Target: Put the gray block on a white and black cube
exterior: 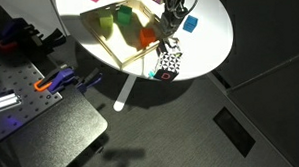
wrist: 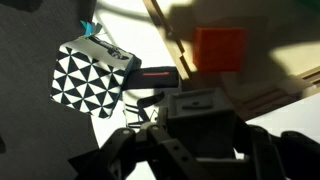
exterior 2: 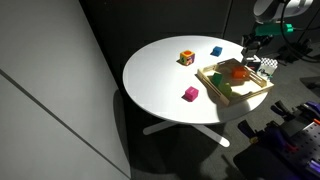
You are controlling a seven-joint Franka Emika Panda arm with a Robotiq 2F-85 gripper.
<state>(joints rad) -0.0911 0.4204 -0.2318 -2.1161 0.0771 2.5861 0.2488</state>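
In the wrist view my gripper is shut on the gray block, a small pale-gray cube that looks dark in shadow. The white and black cube lies to its left on the white table, apart from the block. In an exterior view my gripper hangs just above the white and black cube near the table edge. In an exterior view the gripper is at the far right, by the white and black cube. The gray block is too small to make out in both exterior views.
A wooden tray holds an orange block plus green and yellow blocks, right beside the gripper. A blue cube, a pink block and a yellow-red patterned cube sit on the round white table.
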